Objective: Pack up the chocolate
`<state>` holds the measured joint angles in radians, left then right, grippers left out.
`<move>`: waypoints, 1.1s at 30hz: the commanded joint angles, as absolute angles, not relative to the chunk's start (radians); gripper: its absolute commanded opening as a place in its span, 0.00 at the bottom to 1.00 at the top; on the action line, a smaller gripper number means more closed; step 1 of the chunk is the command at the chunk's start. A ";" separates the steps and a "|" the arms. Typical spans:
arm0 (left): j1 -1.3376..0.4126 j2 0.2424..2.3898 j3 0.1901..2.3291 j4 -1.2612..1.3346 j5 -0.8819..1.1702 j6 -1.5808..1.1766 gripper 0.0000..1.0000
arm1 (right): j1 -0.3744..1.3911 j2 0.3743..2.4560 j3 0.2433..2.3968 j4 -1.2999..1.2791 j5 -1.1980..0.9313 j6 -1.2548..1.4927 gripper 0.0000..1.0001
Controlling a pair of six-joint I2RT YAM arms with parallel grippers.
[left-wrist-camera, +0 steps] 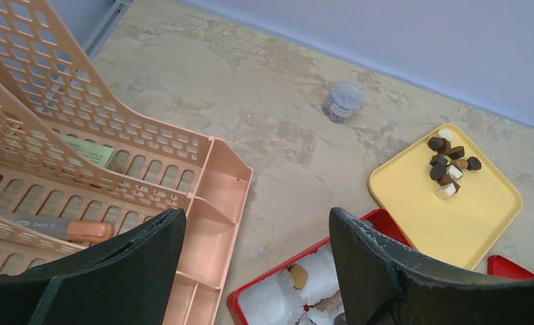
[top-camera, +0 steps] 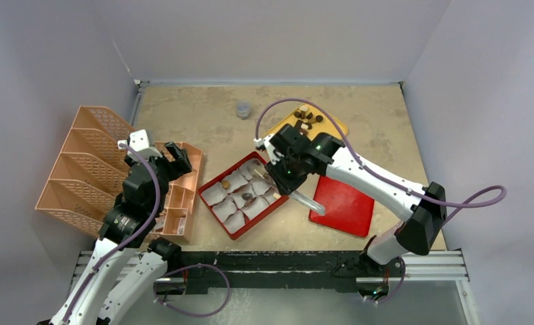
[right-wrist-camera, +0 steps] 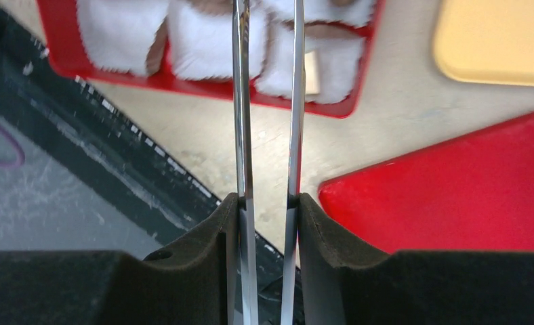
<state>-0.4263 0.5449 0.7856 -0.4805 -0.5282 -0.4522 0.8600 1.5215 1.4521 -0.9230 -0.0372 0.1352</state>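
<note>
Several small dark brown, light brown and cream chocolate chunks lie on a yellow tray; they also show in the left wrist view. A red box holds white paper cups, a few with a chunk inside. My right gripper is shut on metal tongs, whose arms reach over the box's near edge and out of the frame. My left gripper is open and empty above the peach organizer, left of the box.
A peach desk organizer with slotted dividers stands at the left. A red lid lies right of the box. A small clear jar stands at the back. The black rail runs along the near edge.
</note>
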 commanded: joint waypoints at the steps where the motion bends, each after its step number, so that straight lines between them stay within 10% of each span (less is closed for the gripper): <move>1: -0.422 0.543 0.796 -0.452 -0.536 -0.449 0.77 | 0.926 1.499 1.444 -0.963 -0.098 0.106 0.22; 33: -0.422 0.544 0.795 -0.453 -0.528 -0.450 0.77 | 1.026 1.578 1.378 -1.011 -0.114 0.087 0.29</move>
<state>-0.4263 0.5423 0.7856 -0.4805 -0.5278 -0.4522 1.0210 1.5723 1.3762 -1.0016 -0.1162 0.1097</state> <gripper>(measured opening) 0.768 0.350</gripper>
